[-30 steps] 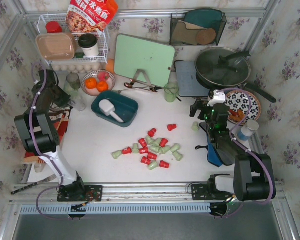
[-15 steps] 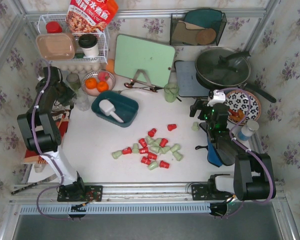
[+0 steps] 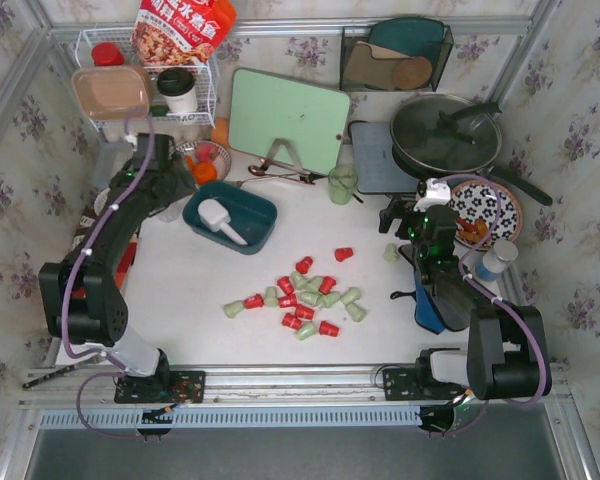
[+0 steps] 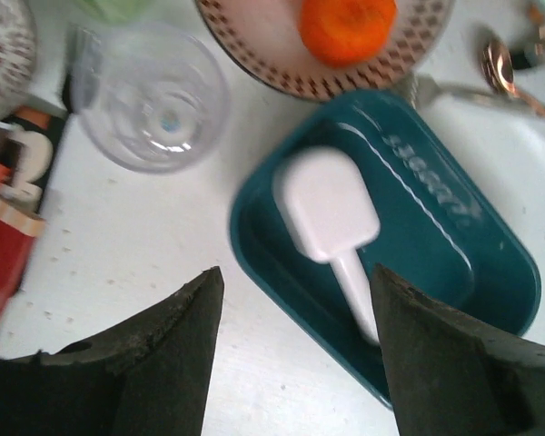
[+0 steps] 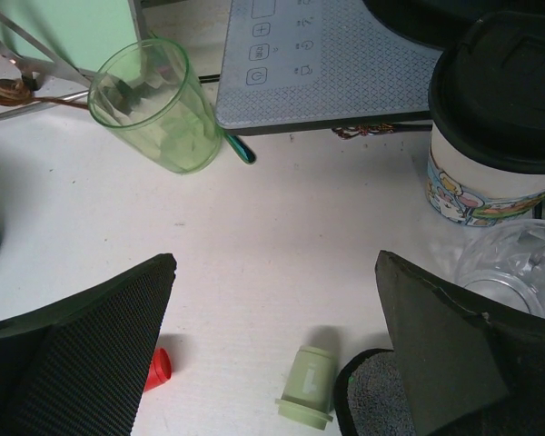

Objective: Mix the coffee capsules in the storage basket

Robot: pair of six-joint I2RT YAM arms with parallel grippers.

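Teal plastic forms the basket (image 3: pixel 263 212), a shallow rounded tray left of centre on the white tabletop (image 3: pixel 180 290). A white scoop (image 4: pixel 327 204) lies inside it. The left hand (image 4: pixel 293 272) hovers above the basket's left end, its two dark fingers spread apart with nothing between them, released. Just behind the basket sits a patterned plate (image 4: pixel 282 77) holding an orange (image 4: pixel 345 23). Left of the basket stands a clear glass (image 4: pixel 150 95), near it but not touching. The capsules (image 3: pixel 305 298), red and pale green, lie in a loose heap on the bare tabletop, nearer the arms and to the right of the basket, well apart from it. Many of them touch one another. One red capsule (image 3: pixel 344 254) sits alone behind the heap, and one green capsule (image 3: pixel 390 253) lies farther right, just beside the right hand (image 5: pixel 274 262). That hand hangs low over the tabletop with its fingers spread wide, grasping nothing. Its wrist view shows the green capsule on its side between the fingers, closer to the right one, and the red capsule peeking out at the left finger's edge. Beyond the hand stand a green tumbler (image 5: pixel 154 104), a flat grey panel (image 5: pixel 327 54) and a paper cup (image 5: pixel 495 118) with a black lid.
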